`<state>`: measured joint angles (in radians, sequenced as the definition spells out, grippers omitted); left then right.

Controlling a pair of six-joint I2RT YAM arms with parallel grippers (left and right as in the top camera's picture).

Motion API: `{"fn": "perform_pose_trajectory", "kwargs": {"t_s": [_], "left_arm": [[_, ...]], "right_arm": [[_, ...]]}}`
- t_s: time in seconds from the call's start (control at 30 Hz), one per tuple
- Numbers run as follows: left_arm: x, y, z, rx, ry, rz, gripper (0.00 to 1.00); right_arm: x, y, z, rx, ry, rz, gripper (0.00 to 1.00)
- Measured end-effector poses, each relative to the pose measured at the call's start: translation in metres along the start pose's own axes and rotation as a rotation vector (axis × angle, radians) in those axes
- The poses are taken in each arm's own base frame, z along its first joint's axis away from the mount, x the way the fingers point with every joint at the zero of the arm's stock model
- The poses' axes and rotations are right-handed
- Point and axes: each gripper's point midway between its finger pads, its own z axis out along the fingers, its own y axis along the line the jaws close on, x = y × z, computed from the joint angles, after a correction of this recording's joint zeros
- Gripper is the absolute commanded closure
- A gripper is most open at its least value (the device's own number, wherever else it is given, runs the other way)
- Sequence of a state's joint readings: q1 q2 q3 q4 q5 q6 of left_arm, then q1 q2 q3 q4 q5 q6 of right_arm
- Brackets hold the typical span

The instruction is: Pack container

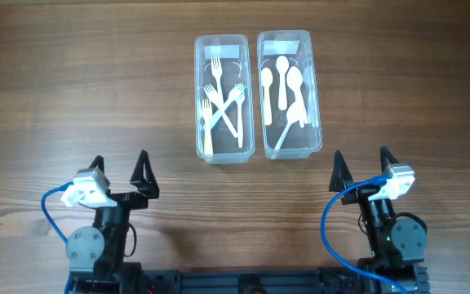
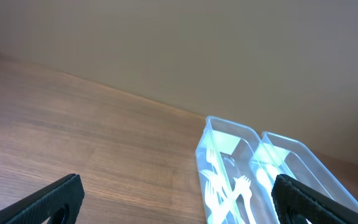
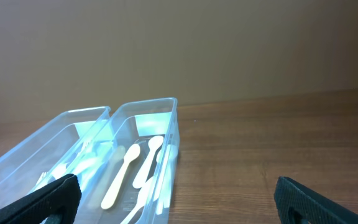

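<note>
Two clear plastic containers stand side by side at the back middle of the table. The left container (image 1: 199,98) holds several white plastic forks (image 1: 223,106). The right container (image 1: 315,90) holds several white plastic spoons (image 1: 288,86). My left gripper (image 1: 121,167) is open and empty at the front left, well short of the containers. My right gripper (image 1: 361,165) is open and empty at the front right. The left wrist view shows both containers (image 2: 207,134) ahead to the right between open fingers (image 2: 179,205). The right wrist view shows the spoon container (image 3: 174,109) ahead to the left between open fingers (image 3: 179,202).
The wooden table (image 1: 72,90) stretches left and right of the containers. A blue cable (image 1: 51,214) loops at the left arm and another (image 1: 333,233) at the right arm. A plain wall (image 2: 179,43) stands behind the table.
</note>
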<state>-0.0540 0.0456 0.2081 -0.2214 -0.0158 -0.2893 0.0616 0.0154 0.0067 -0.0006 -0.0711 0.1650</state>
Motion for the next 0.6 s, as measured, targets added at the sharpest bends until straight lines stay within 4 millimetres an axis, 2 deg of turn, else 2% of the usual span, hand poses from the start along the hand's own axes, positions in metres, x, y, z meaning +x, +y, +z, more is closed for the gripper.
{"fn": "perform_pose_trajectory", "kwargs": {"t_s": [0.27, 0.47, 0.6], "left_arm": [[0.028, 0.003, 0.006, 0.026, 0.05, 0.0, 0.0], [0.031, 0.001, 0.008, 0.048, 0.031, 0.0, 0.0], [0.042, 0.004, 0.01, 0.048, 0.053, 0.0, 0.0]], "right_arm": [[0.0, 0.0, 0.0, 0.0, 0.0, 0.0, 0.0], [0.0, 0.0, 0.0, 0.0, 0.0, 0.0, 0.0], [0.0, 0.0, 0.0, 0.0, 0.0, 0.0, 0.0]]}}
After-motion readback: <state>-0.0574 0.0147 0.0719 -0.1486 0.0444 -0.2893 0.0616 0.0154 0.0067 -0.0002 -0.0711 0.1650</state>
